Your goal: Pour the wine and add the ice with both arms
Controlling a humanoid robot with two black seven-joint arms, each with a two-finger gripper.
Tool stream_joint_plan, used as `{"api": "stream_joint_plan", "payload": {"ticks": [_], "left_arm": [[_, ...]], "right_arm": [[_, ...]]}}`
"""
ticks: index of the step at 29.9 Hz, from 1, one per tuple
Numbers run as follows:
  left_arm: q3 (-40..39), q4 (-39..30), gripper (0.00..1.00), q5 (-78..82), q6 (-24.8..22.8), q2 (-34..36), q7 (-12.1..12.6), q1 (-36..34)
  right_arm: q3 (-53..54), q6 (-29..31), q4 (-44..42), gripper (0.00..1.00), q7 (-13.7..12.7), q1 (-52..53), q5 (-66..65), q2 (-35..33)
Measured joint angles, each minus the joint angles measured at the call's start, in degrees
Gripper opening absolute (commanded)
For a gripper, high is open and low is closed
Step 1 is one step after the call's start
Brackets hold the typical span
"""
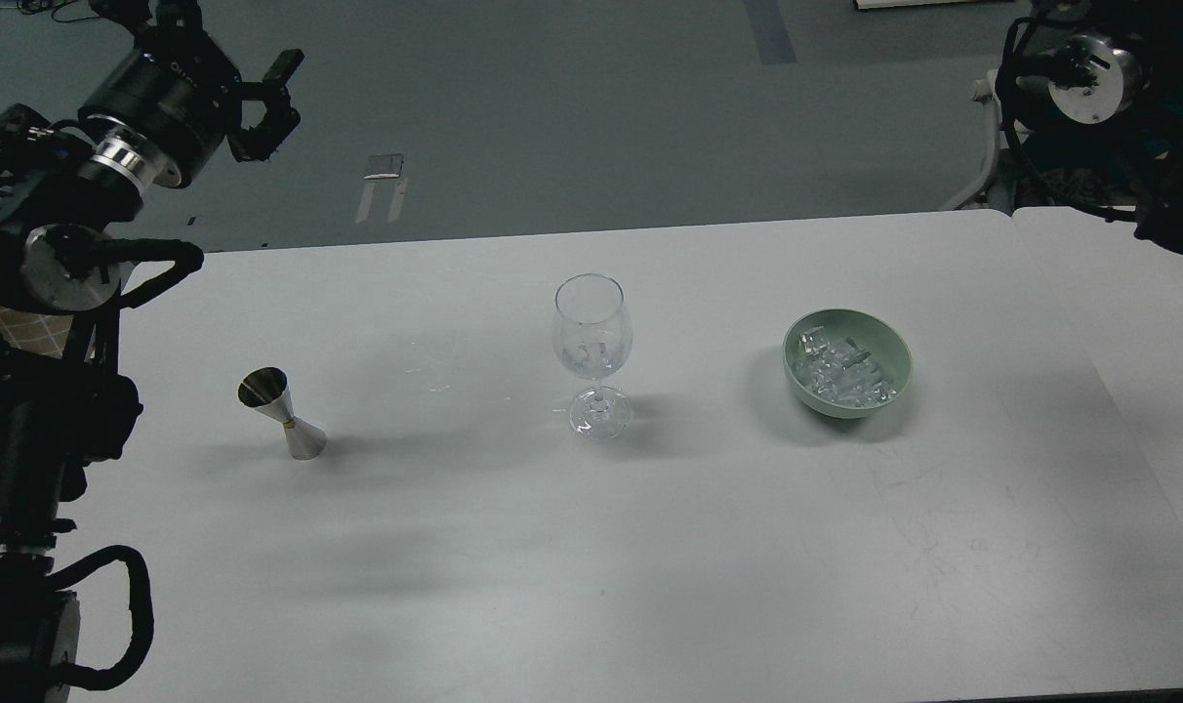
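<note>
A clear stemmed wine glass (593, 337) stands upright at the table's middle, with a few pieces of ice (591, 353) in its bowl. A green bowl (894, 350) to its right holds several more ice cubes (838, 372). A steel jigger (281, 414) stands at the left. My left gripper (232, 44) is open and empty, held high beyond the table's far left corner, well away from the jigger. Of my right arm (1089, 61) only a silver joint and black links show at the top right; its gripper is out of view.
The white table (591, 547) meets a second white table (1128, 283) along a seam at the right. A chair frame (982, 171) stands behind the far right corner. My left arm's thick links and cables (45, 410) fill the left edge.
</note>
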Motion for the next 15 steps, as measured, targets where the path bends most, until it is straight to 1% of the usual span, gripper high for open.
{"api": "stream_joint_plan", "payload": {"ticks": [5,7,9,11,12,15], "left_arm": [[0.2,0.3,0.99,-0.1,2.8,-2.7,-0.6,-0.9],[0.2,1.0,0.99,-0.2,3.0,-3.0,-1.5,-1.6],[0.2,2.7,0.98,-0.5,1.1,-3.2,-4.3,-2.3],[0.2,4.9,0.99,-0.7,-2.0,-3.3,-8.2,-3.0],[0.2,6.0,0.99,-0.8,-2.8,-3.4,-9.6,-3.3],[0.2,8.9,0.99,-0.8,-4.0,-4.1,-11.4,-4.5]], "right_arm": [[3.6,-1.6,0.6,1.0,0.3,-4.1,0.6,1.3],[3.9,-1.6,0.6,1.0,0.3,-4.7,0.7,1.5],[4.0,-1.6,0.7,1.0,0.3,-5.4,0.8,1.7],[4.1,-0.9,0.8,1.0,0.3,-5.9,0.9,2.1],[4.2,-0.6,0.8,1.0,0.3,-6.0,1.0,2.2],[5.2,0.3,0.8,1.0,0.3,-6.2,2.1,2.3]]}}
